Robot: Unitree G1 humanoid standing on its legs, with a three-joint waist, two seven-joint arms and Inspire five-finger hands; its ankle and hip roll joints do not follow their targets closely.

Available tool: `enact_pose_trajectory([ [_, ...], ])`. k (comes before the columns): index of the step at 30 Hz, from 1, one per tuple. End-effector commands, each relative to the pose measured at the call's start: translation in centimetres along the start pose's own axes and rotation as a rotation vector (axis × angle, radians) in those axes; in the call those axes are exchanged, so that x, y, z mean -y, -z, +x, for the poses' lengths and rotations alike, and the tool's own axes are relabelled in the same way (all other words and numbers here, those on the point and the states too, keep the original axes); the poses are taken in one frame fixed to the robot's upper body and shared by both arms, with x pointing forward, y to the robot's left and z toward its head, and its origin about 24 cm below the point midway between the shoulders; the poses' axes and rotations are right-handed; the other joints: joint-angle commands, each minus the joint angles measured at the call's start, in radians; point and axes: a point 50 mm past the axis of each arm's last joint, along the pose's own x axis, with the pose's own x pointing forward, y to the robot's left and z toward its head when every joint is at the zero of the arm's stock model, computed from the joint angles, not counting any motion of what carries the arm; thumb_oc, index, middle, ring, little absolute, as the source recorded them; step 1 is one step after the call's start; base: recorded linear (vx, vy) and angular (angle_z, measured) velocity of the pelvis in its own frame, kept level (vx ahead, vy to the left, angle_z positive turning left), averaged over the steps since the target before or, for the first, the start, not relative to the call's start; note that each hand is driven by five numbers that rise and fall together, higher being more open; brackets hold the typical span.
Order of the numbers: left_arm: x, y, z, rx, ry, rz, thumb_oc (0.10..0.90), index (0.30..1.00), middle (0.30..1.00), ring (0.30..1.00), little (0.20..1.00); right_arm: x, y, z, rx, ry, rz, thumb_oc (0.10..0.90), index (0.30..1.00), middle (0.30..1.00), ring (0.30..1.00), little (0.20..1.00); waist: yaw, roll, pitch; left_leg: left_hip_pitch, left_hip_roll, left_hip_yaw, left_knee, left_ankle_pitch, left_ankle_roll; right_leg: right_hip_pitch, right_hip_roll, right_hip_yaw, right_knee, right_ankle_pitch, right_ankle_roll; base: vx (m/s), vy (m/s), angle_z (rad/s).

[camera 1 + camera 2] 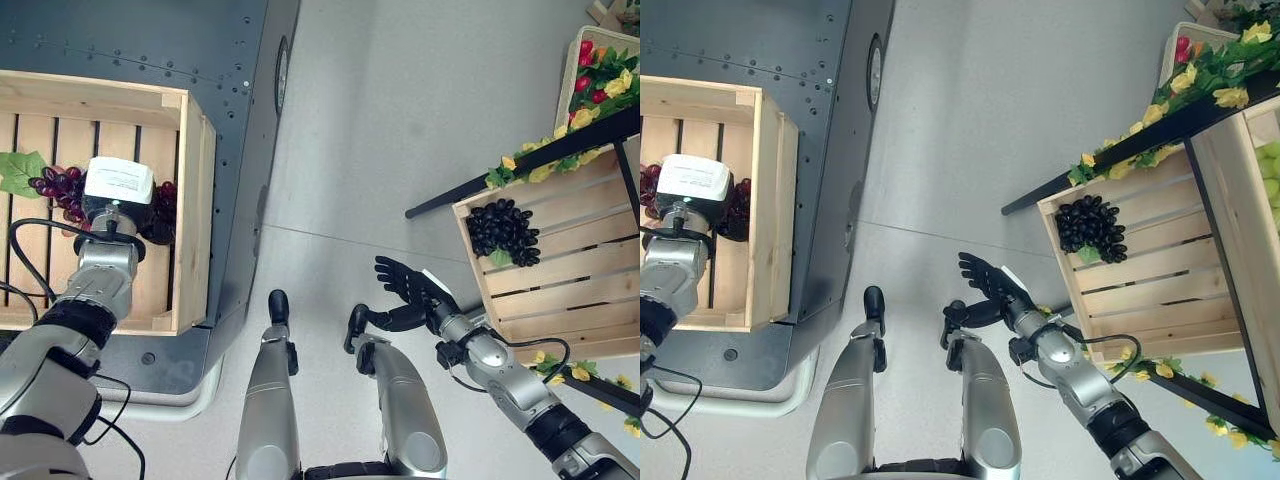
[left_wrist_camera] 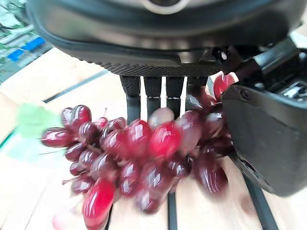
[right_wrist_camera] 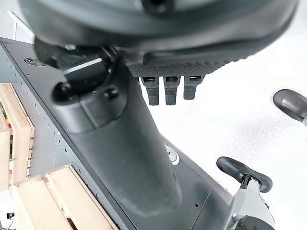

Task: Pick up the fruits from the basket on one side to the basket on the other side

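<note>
Left hand point(image 1: 118, 205) is down inside the left crate point(image 1: 196, 190), a wooden slatted box sitting on a dark grey platform point(image 1: 240, 120). Its fingers point(image 2: 152, 91) and thumb are curled round the red grapes point(image 2: 139, 163): in the left wrist view the bunch sits between fingers and thumb, above the crate's slats. Whether the bunch is lifted clear or touching the slats, cannot tell. From the head views the red grapes poke out on both sides of the hand, with a green leaf point(image 1: 20, 170) at the far left end of the bunch, lying on the slats.

Right hand point(image 1: 408, 285) hangs over the grey floor point(image 1: 400, 120), between the two crates, nearer the right crate point(image 1: 560, 270) but apart from it. Fingers are spread and straight, holding nothing; the right wrist view shows the fingertips point(image 3: 171, 91) extended over bare floor.

Right crate is tilted, wooden, and holds black grapes point(image 1: 503, 232) with a small leaf, lying in its upper left corner. A black bar point(image 1: 520, 165) wrapped with yellow flowers point(image 1: 585, 115) and leaves crosses above it. Red flowers point(image 1: 588, 75) sit at the top right, in another box. Green grapes point(image 1: 1270, 170) show at the right edge of the right eye view.
</note>
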Motion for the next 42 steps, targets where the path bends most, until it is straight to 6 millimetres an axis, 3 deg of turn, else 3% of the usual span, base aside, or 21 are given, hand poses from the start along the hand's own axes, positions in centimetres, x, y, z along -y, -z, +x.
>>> enact_pose_trajectory([
  [1, 1.4, 2.8, -0.4, -0.157, 0.036, 0.041, 0.4, 0.3, 0.3, 0.3, 0.3, 0.9, -2.3, -0.8, 0.114, 0.039, 0.022, 0.8, 0.9, 0.9, 0.9, 0.9, 0.008, 0.028, -0.01, -0.015, -0.053, 0.07, 0.079, -0.074, -0.004, 0.044, 0.002, -0.03, -0.058, 0.042, 0.023, 0.01, 0.01, 0.06],
  [16, 1.9, 2.9, -1.5, -0.134, -0.171, -0.206, 0.4, 0.3, 0.3, 0.3, 0.3, 1.2, -1.3, -1.8, 0.092, 0.07, 0.031, 0.8, 0.9, 0.9, 0.9, 0.9, 0.026, 0.05, -0.01, 0.058, -0.068, 0.064, 0.058, -0.077, 0.002, 0.076, -0.015, -0.036, -0.039, 0.037, 0.03, 0.01, -0.011, 0.04],
  [28, 2.8, 2.8, -5.0, -0.218, -0.464, -0.654, 0.4, 0.3, 0.3, 0.3, 0.3, 0.6, -0.4, -3.2, 0.108, 0.087, 0.074, 0.8, 0.9, 0.9, 0.9, 0.9, 0.068, 0.058, -0.027, 0.153, -0.088, 0.035, -0.008, -0.068, 0.003, 0.162, -0.017, -0.06, -0.07, 0.023, 0.03, 0.0, -0.047, 0.06],
  [35, 2.0, 2.6, -7.8, -0.206, -0.7, -0.892, 0.4, 0.3, 0.3, 0.3, 0.3, -0.6, 0.5, -4.3, 0.131, 0.091, 0.116, 0.8, 0.9, 0.9, 0.9, 0.9, 0.095, 0.058, -0.092, 0.244, -0.1, 0.005, -0.095, -0.061, -0.005, 0.258, -0.006, -0.072, -0.141, 0.016, 0.034, 0.05, -0.075, 0.06],
  [39, 0.9, 2.1, -9.2, -0.162, -0.82, -1.025, 0.4, 0.3, 0.3, 0.3, 0.3, -1.1, 0.7, -4.6, 0.146, 0.087, 0.131, 0.8, 0.9, 0.9, 0.9, 0.9, 0.1, 0.066, -0.134, 0.286, -0.099, -0.003, -0.164, -0.022, -0.013, 0.316, 0.008, -0.079, -0.221, 0.046, 0.027, 0.01, -0.047, 0.03],
  [42, -0.4, 1.6, -10.6, -0.139, -0.944, -1.226, 0.4, 0.3, 0.3, 0.3, 0.3, -1.7, 0.4, -4.8, 0.194, 0.079, 0.145, 0.8, 0.9, 0.9, 0.9, 0.9, 0.107, 0.08, -0.189, 0.346, -0.102, -0.026, -0.24, -0.003, -0.026, 0.391, 0.015, -0.076, -0.298, 0.062, 0.029, 0.08, -0.061, 0.0],
])
